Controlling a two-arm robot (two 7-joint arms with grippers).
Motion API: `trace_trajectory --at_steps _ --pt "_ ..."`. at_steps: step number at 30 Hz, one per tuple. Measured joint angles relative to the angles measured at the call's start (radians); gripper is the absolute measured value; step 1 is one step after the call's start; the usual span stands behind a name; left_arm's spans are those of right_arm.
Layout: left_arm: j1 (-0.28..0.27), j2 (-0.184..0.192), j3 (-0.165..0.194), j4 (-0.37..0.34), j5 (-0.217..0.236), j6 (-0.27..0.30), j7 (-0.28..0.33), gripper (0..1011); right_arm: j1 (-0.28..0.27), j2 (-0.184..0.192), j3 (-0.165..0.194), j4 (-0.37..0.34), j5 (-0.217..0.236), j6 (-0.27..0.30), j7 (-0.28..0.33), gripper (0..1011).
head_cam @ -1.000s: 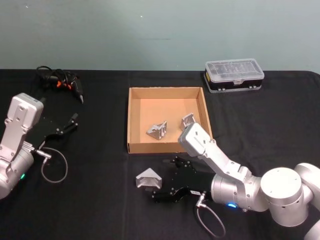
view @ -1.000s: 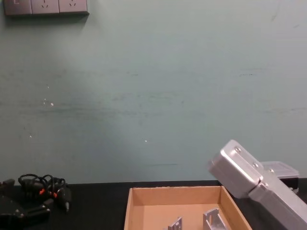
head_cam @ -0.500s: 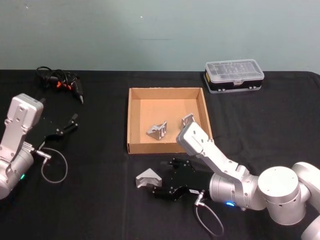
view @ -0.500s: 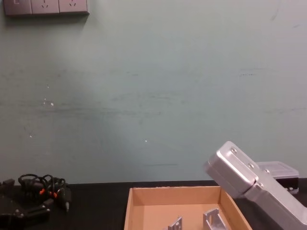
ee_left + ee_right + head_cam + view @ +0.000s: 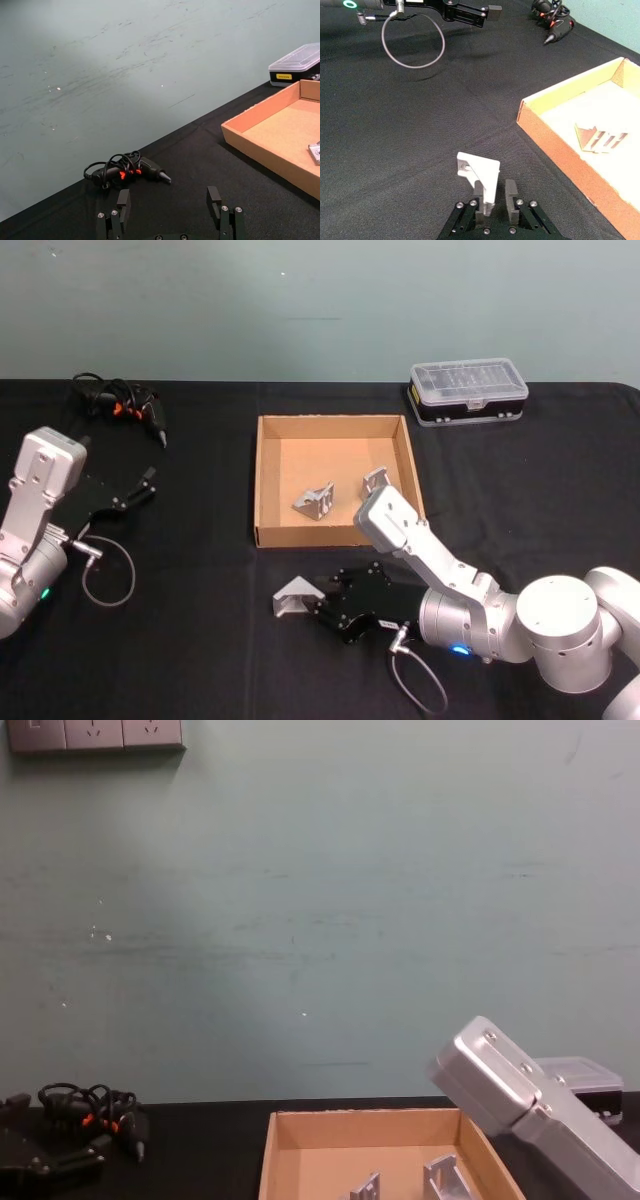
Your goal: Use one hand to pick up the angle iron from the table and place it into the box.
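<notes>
The table [image 5: 200, 660] is lying black under everything you are working on. On it, beyond your right jaws and a little to their right, the box [image 5: 266, 480] is sitting open, a wide tan cardboard tray. Two angle irons are already lying inside it: one [image 5: 314, 501] near the middle of the floor, the other [image 5: 376, 481] toward the right wall. Farther off, past the box's right rear corner, a black case with a clear lid [image 5: 468, 391] is resting shut; you cannot tell what it is carrying.

Your right arm [image 5: 430, 560] is reaching in low from the right, its silver link slanting down past the box's near right corner, the wrist bending leftward along the tabletop. Your left arm [image 5: 40, 510] is sitting parked at the left edge, well apart from the box, with a tangle of black cable and an orange-marked tool [image 5: 120, 405] lying beyond it.

Your right gripper [image 5: 493, 199] is still closing around the third angle iron [image 5: 479, 172], which is resting on the table in front of the box; the two fingers [image 5: 511, 195] are standing on either side of one flange, the rest of the bracket jutting forward from the tips. Your left gripper [image 5: 169, 205] is hanging just above the table with its jaws spread wide and nothing between them.
</notes>
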Motion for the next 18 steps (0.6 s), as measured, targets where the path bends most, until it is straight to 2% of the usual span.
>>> trace_trajectory --at_steps 8,18 --pt "0.0 0.0 0.0 0.0 0.0 0.0 0.0 1000 -0.007 0.002 0.007 -0.008 0.002 -0.002 -0.003 79" --pt "0.0 0.0 0.0 0.0 0.0 0.0 0.0 1000 -0.029 0.016 0.037 -0.054 0.021 -0.005 -0.017 72"
